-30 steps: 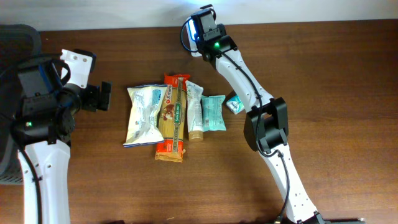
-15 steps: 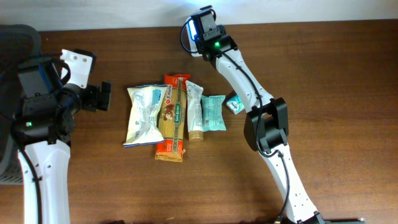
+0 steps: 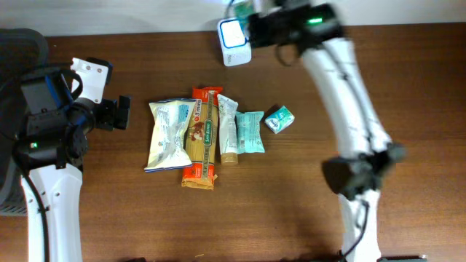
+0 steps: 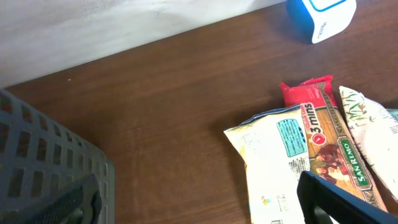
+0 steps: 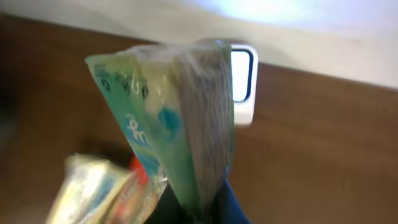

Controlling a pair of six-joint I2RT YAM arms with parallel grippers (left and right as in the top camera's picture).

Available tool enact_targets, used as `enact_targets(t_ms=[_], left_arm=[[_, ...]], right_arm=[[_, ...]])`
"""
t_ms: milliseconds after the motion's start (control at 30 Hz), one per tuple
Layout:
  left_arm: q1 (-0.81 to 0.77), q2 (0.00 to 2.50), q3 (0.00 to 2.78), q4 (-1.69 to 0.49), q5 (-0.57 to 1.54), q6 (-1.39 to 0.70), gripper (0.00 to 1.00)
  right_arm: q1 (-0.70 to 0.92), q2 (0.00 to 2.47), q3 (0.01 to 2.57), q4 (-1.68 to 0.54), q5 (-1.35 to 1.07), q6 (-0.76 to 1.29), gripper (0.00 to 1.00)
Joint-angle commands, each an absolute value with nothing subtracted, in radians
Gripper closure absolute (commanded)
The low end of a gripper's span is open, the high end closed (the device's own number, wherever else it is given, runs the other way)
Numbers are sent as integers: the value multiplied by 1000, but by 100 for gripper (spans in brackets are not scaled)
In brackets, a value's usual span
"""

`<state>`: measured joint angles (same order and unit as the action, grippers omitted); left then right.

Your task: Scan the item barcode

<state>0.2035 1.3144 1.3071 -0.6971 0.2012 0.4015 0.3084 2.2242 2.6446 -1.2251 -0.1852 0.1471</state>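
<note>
The right hand (image 5: 196,208) is closed tight on the bottom edge of a green packet (image 5: 168,124), holding it upright off the surface (image 3: 408,109) with its clear-wrapped side turned outward. The packet hangs at the far edge of the surface, close to the white scanner (image 3: 234,33), whose blue-rimmed window shows just behind the packet's right side in the right wrist view. From overhead this hand is blurred, so its exact gap to the scanner cannot be told. The left hand (image 3: 120,113) hovers at the left, fingers spread wide and holding nothing. In the middle of the surface lie a white bag (image 3: 169,135), an orange pasta pack (image 3: 202,142), a tube (image 3: 227,129) and a teal packet (image 3: 251,132) side by side, with a small green box (image 3: 279,118) just to their right.
</note>
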Motion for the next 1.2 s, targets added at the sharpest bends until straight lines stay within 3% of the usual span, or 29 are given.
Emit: enact_targets(t_ms=[0, 200, 333, 600, 767, 833, 967, 1167], left_arm=[[208, 1303, 1310, -698, 201, 417, 1], [208, 1303, 1310, -698, 201, 418, 1], [208, 1303, 1310, -700, 201, 418, 1], [208, 1303, 1310, -701, 201, 417, 1], [208, 1303, 1310, -701, 201, 417, 1], [208, 1303, 1310, -701, 201, 417, 1], [208, 1303, 1310, -701, 201, 417, 1], [208, 1303, 1310, -701, 201, 417, 1]], right_arm=[[220, 2114, 2656, -1355, -329, 172, 96], [-8, 2092, 2638, -1675, -298, 174, 96], [-134, 2117, 2501, -1689, -299, 173, 96], [-287, 2134, 1968, -1415, -299, 174, 96], [-340, 2134, 1763, -1211, -299, 173, 95], [-342, 2134, 1745, -1185, -295, 173, 84], [-342, 2134, 1745, -1183, -296, 174, 73], [-340, 2133, 1792, -1250, -308, 165, 63]])
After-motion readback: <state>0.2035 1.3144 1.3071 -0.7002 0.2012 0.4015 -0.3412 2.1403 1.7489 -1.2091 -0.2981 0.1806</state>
